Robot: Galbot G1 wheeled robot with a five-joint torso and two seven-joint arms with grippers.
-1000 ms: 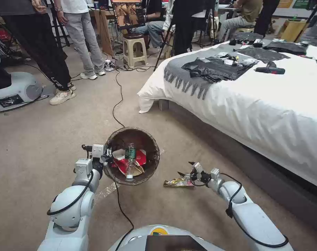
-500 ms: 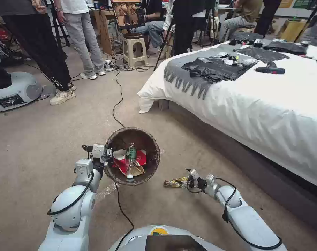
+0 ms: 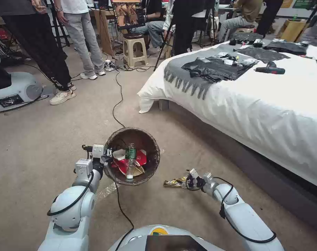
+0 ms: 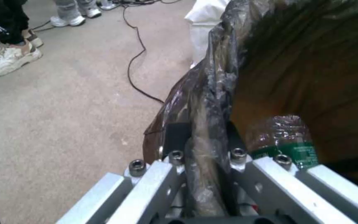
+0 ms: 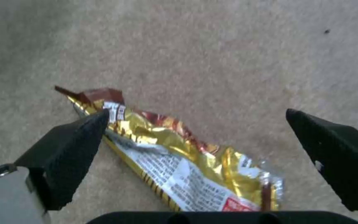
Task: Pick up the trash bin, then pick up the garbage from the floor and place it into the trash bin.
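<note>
While the left gripper stays clamped on the trash bin rim, the bin's brown wall is covered by the bag.
Right gripper, wide open and empty, has dropped lower, straddling the yellow snack wrapper on carpet just right of the bin.

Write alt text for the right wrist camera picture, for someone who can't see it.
The right pincer hangs open just above a crumpled yellow snack wrapper lying flat on beige carpet, its two black fingertips spread to either side of the wrapper. One fingertip overlaps the wrapper's torn end; the other is clear of it.
</note>
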